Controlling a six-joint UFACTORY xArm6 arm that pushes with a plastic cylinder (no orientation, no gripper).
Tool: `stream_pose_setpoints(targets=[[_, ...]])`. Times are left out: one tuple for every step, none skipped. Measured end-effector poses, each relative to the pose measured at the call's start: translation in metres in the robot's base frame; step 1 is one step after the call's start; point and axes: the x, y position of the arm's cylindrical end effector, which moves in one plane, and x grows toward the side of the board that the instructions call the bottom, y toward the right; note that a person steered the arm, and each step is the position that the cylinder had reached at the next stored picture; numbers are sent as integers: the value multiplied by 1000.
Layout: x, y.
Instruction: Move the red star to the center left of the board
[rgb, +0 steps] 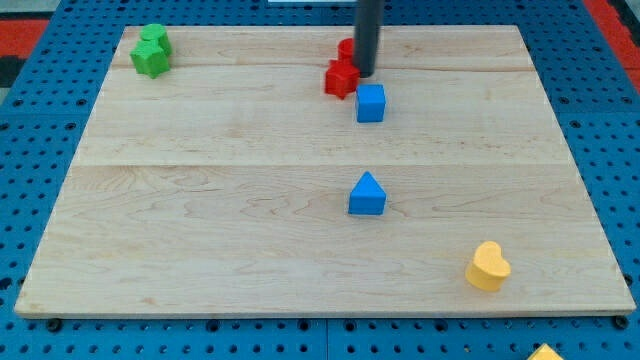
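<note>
The arm carries no fingers at all, so there is nothing spread, pressed together or pinching; it ends in a straight dark rod that comes down from the view's top. The rod's lower end, my tip (365, 74), sits at the upper middle of the worktop (200, 200), right against the right-hand side of the red star (340, 78). Whether tip and star actually touch cannot be told for sure, but no gap shows between them.

The red star lies near the top edge of the worktop, slightly left of the rod. A second red block (347, 48) peeks out just above it, partly hidden behind the rod, but its rounded outline shows that it is a cylinder.

Just below and to the right of the tip stands a blue cube (371, 103), close to the red star's lower right corner. Further down, near the middle of the worktop, sits a blue block with a peaked top (367, 194), well apart from the cluster above.

At the view's top left corner of the worktop rest two green blocks, a star and a round one behind it. Near the bottom right corner lies a yellow heart-shaped block (488, 266). A scrap of another yellow piece (546, 352) shows off the worktop at the view's bottom edge.
</note>
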Motion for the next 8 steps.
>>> stream_pose_setpoints(targets=[[9, -23], [23, -36], [48, -93], [62, -97], [94, -107], [114, -150], [113, -189], [88, -194]])
